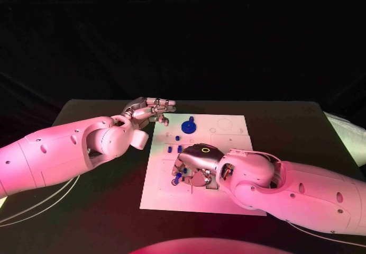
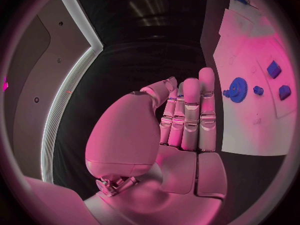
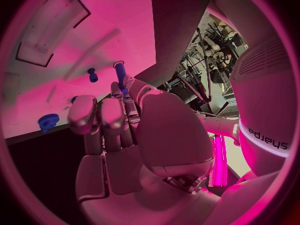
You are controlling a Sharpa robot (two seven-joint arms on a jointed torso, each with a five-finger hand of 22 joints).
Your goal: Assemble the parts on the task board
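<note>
- The right hand [image 1: 200, 164] is seen over the near middle of the white task board [image 1: 229, 203], which lies on the black surface [image 1: 91, 211].
- A slim blue pin [image 3: 120, 75] is held upright at the tips of this hand's fingers [image 3: 100, 117]; the other fingers are curled close beside it. In the head view the same pin [image 1: 177, 177] is seen at the left side of the hand, just above the board.
- A short blue peg [image 3: 92, 75] is seen standing on the board near the held pin, apart from it.
- Farther on the board, small blue parts [image 1: 179, 138] are placed in a row at the left side.
- Beyond them a blue gear [image 1: 188, 126] lies flat on the far part of the board; it is seen also in the left wrist view [image 2: 237, 90], with a blue block [image 2: 274, 69] close to it.
- The left hand [image 1: 148, 110] is held at the far left corner of the board, above the surface. Its fingers [image 2: 190, 115] are straight and close together, and nothing is held in them.
</note>
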